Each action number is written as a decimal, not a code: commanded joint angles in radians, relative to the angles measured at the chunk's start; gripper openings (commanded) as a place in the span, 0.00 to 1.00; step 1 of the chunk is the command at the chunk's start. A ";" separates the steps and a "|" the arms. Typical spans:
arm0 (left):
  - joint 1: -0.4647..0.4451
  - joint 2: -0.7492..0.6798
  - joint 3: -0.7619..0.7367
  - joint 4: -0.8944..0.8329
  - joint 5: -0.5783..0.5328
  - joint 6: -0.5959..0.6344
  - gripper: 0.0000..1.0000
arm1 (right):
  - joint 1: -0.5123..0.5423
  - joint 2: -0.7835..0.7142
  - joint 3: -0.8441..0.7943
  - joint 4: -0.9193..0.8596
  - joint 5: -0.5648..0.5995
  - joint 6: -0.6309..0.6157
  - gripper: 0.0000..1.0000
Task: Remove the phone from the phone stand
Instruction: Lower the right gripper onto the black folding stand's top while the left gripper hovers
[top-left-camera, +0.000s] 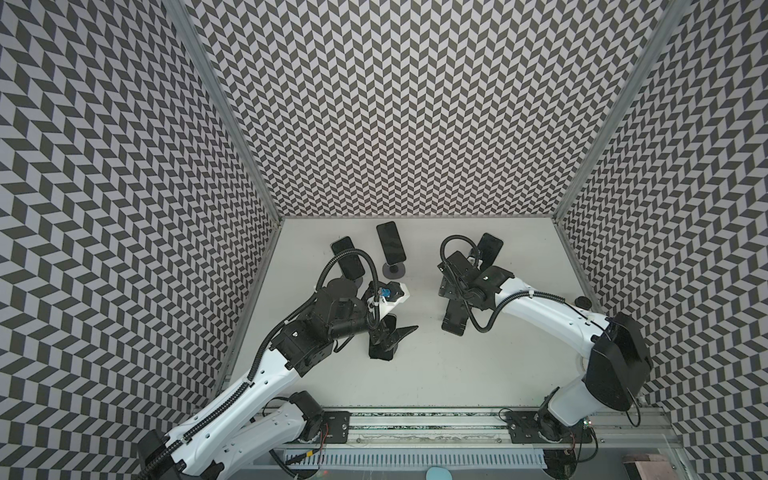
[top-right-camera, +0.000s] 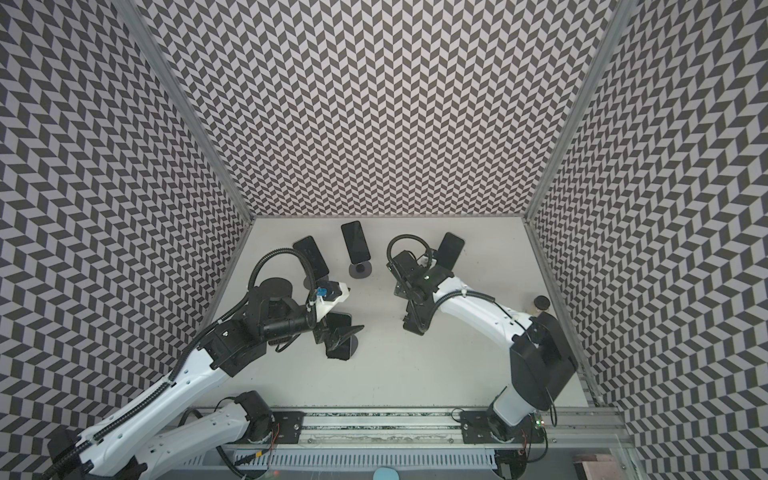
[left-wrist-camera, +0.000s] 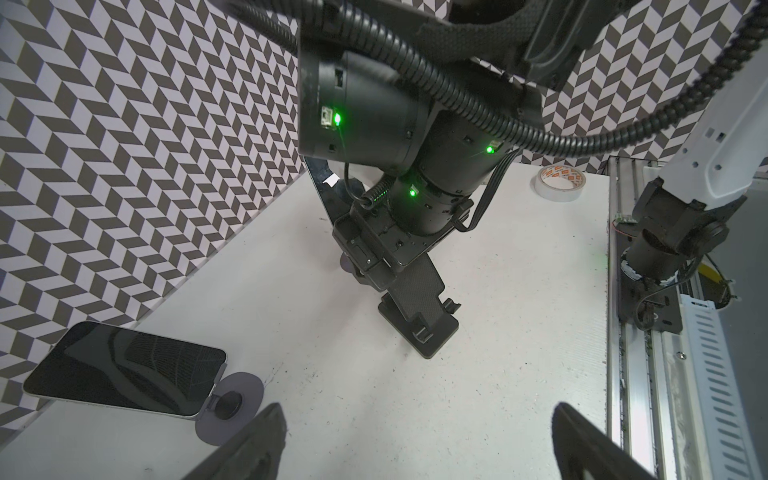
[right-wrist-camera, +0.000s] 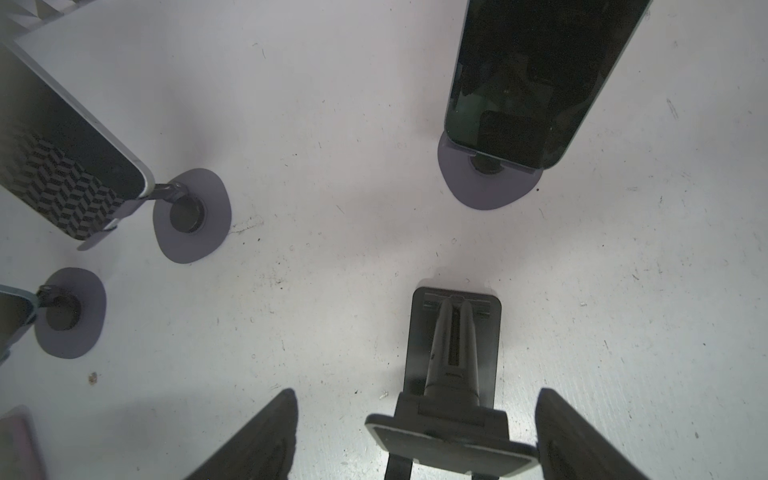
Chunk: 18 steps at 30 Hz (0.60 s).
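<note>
Three phones are parked on little round-based stands (top-left-camera: 394, 271) along the back of the tabletop (top-left-camera: 457, 374), screens dark and tilted back: left phone (top-left-camera: 347, 257), middle phone (top-left-camera: 390, 246), right phone (top-left-camera: 490, 248). All three are sitting in their stands, and neither claw is touching any of them.

Left claw (left-wrist-camera: 415, 411) hangs over the front-left part of the tabletop. Its fingers are spread wide, and the left wrist view shows nothing but bare surface between them. Right under it in both top views there's a dark slab (top-right-camera: 345, 351) lying on the surface. Looks kinda phone-shaped to me, but the claw covers a good chunk of it, so I can't tell for sure what it is.

Right claw (right-wrist-camera: 415, 395) is down over a black folding stand (right-wrist-camera: 455, 332) that sits nearer the front than the right phone. That stand's plate is bare. The fingers are apart, one on each side of the top plate. One fingertip looks right up against the plate's edge and the other has a clear gap, so it's not clamped on anything.

Also a tape roll (left-wrist-camera: 559, 183) sits off by the right arm's base, well apart from the phones.
</note>
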<state>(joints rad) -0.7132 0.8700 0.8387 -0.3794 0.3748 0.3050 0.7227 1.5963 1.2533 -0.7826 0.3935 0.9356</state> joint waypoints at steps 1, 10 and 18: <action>-0.002 0.005 0.007 0.003 -0.002 0.049 1.00 | -0.008 0.027 0.007 0.004 -0.006 -0.012 0.89; -0.003 0.033 0.016 -0.007 0.000 0.084 1.00 | -0.016 0.067 0.005 -0.022 -0.070 -0.020 0.90; -0.003 0.034 0.004 0.013 -0.019 0.082 1.00 | -0.016 0.066 -0.022 -0.004 -0.081 -0.023 0.87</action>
<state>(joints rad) -0.7132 0.9051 0.8387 -0.3782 0.3607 0.3698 0.7094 1.6627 1.2461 -0.8028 0.3187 0.9081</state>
